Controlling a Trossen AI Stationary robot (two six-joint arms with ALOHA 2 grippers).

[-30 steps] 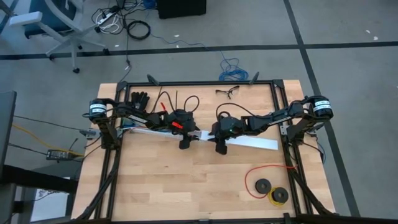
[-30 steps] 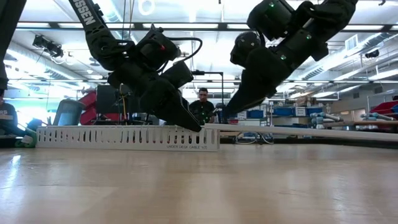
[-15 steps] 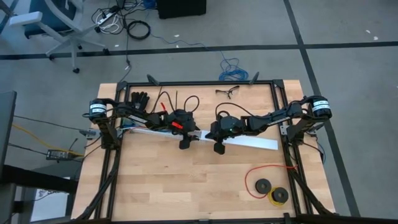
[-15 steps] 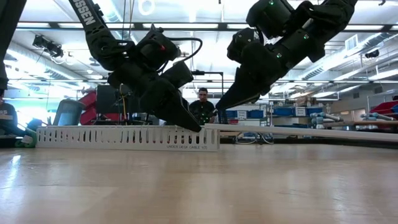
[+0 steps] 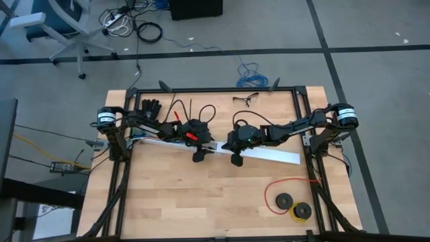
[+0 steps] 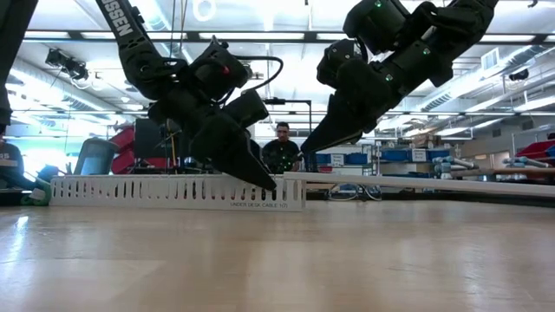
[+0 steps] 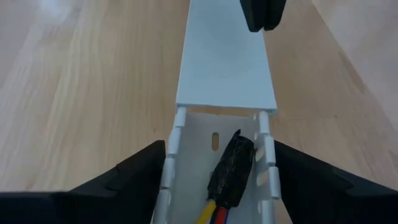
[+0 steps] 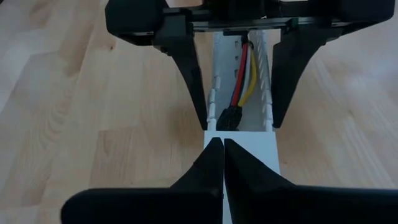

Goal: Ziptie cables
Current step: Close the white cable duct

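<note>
So my camera setup: one sits overhead looking straight down, far enough back to catch the whole bench (image 5: 201,202) plus the floor around it. Another sits right at bench-top level, looking flat across the wood into the room behind, my arms dropping in from above. Then one on each wrist, super close, aimed forward past the fingers. The two wrist cams face each other along the same white channel (image 7: 225,62), so each one catches my other end effector, and all four share that middle spot
</note>
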